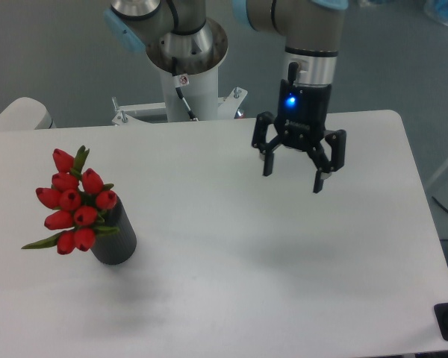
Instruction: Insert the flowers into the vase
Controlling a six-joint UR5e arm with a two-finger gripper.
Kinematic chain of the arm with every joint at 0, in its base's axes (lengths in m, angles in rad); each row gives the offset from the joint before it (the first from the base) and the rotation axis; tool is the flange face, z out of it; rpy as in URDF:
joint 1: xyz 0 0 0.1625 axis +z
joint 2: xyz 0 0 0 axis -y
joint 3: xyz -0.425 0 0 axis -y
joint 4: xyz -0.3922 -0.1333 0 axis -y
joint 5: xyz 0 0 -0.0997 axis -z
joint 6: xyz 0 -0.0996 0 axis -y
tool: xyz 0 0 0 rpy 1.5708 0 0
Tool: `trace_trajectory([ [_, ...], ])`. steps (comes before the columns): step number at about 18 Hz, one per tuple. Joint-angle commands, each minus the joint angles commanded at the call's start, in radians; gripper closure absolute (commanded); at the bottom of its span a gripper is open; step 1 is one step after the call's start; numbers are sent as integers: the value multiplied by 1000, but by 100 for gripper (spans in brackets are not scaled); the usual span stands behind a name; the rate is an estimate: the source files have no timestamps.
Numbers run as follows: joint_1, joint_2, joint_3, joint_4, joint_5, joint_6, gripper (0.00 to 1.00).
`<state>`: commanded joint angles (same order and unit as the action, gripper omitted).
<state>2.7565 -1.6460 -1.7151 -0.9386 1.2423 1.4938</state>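
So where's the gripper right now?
The gripper hangs open above the right half of the table, near its back edge, well clear of the vase and the flowers at the left.
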Motion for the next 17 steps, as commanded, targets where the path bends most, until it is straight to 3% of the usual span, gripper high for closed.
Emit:
trace_trajectory([
  [3, 34, 0, 26, -61, 20, 90, 0],
  [9, 78, -3, 117, -236, 20, 259, 0],
  [12, 77, -11, 149, -292, 89, 335, 0],
  [17, 66, -14, 150, -304, 108, 339, 0],
])
